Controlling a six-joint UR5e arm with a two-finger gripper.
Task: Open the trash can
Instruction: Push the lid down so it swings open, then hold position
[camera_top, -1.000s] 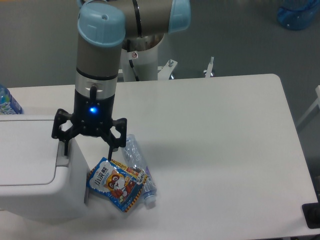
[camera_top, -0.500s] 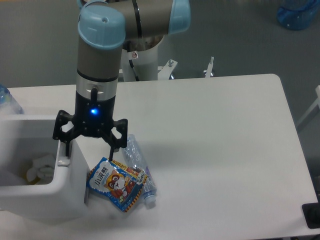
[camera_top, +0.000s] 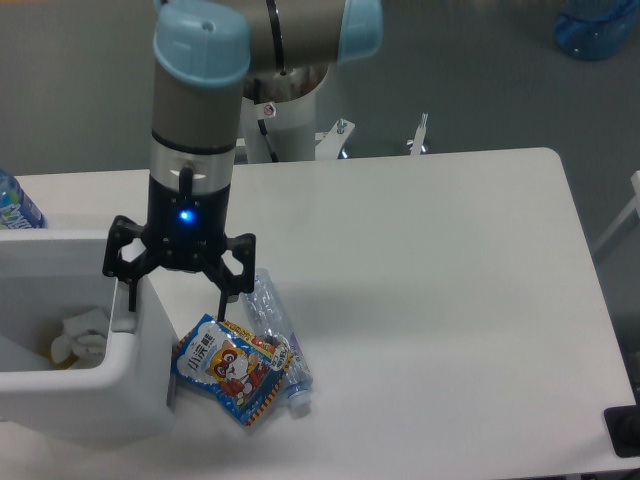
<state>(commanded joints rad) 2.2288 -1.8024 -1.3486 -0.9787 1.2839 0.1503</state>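
Fingers: the gripper (camera_top: 178, 290) hangs at a tilt with its fingers (camera_top: 231, 297) spread wide apart and holding nothing; the left one sits at the front rim of the trash can, over the grey tab, while the right one hangs beside the can, above the snack packet.
Contact: whether the left finger touches the tab (camera_top: 122, 322) cannot be told from this angle.
Trash can: the trash can (camera_top: 75, 390) stands at the left edge of the table (camera_top: 430, 300), partly cut off by the frame. Its top is open and the inside shows, with crumpled paper (camera_top: 78, 335) lying in it. The lid itself is not clearly seen.
Nearby: a colourful snack packet (camera_top: 232, 367) and a clear plastic bottle (camera_top: 275, 335) lie on the table just beside the can, under the right finger.
Step in hand: judging by the exposed inside, the opening looks done, or all but done.
Next move: it calls for a straight lift off the rim, without brushing the packet or bottle, and without nudging the can.
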